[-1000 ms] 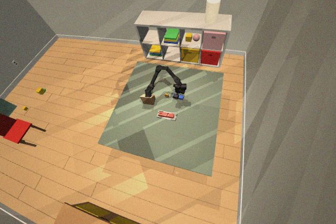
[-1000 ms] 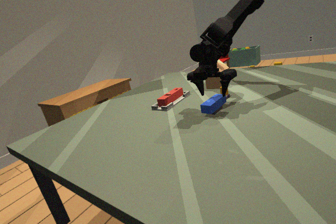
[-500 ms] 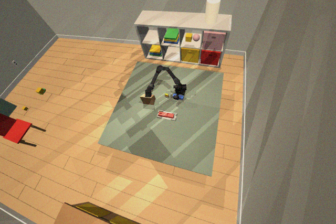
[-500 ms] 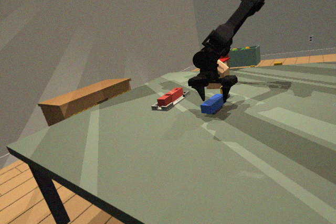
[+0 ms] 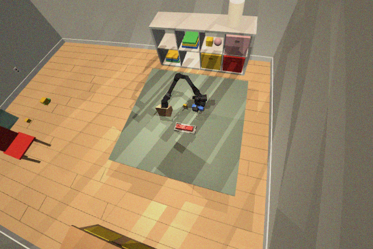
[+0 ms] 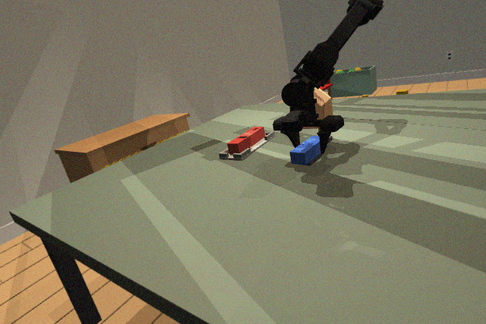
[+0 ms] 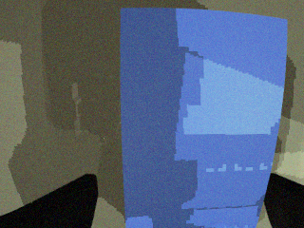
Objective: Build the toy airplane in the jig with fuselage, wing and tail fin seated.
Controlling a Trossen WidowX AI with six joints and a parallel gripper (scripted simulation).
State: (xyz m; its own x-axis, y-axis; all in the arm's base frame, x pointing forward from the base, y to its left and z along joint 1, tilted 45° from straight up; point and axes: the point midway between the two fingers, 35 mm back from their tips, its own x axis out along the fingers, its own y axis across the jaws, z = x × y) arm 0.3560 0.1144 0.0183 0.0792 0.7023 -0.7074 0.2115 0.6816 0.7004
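Observation:
The red fuselage (image 5: 184, 127) (image 6: 246, 140) sits in the pale grey cradle (image 5: 194, 130) (image 6: 223, 154); its top shows bare sockets. The blue wing (image 5: 201, 107) (image 6: 306, 152) (image 7: 228, 109) lies on the table beside the cradle. My gripper (image 5: 198, 108) (image 6: 310, 149) (image 7: 182, 186) points down over the wing, one finger on each side. The fingers are partly open; in the wrist view a gap shows between the left finger and the wing, and the right finger is close to its edge. The small yellow tail fin (image 5: 185, 106) stands between the wing and the arm's base; it is hidden in the exterior view.
The green table top (image 5: 217, 155) (image 6: 165, 202) carries all the parts. A wooden block (image 5: 164, 111) (image 6: 323, 106) stands at the arm's base. A shelf unit (image 5: 204, 23) and a wooden bench (image 6: 133, 136) are beyond the table.

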